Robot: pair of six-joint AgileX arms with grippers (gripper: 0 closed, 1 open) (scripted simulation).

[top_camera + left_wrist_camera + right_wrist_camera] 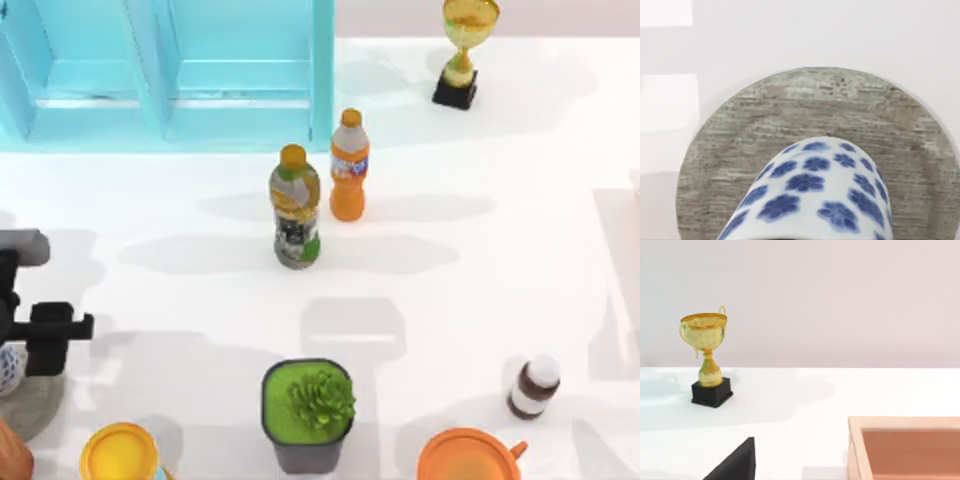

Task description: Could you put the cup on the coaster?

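Cup (815, 192) is seen at the far left edge of the tabletop (470, 290) in the top view, right over the coaster (810, 100); in the left wrist view its blue-flowered wall sits in front of the grey disc, which spreads out wide behind it. Whether the cup base is already touching the coaster or just above it can't be told from these views.

Left gripper (45, 335) is placed at that same left edge, over the cup; the fingers themselves are hidden, so it can't be told if they're clamped on the cup or let go. Right arm is parked off to the right, looking toward the trophy (707, 360); nothing can be said about its fingers either.

Handling-wise, the cup is judged to be ceramic: stiff, light-ish, glazed and probably slick, and chippable if dropped onto a stone-like disc; no handle, so a hold across the round wall, fairly high up, is the sensible one. It should be set down gently and flat, then released straight.

Clutter nearby is worth noting: a yellow lid (120, 455) just below the coaster in the top view; bottles (297, 210) and plant (308, 415) stand well apart from it.
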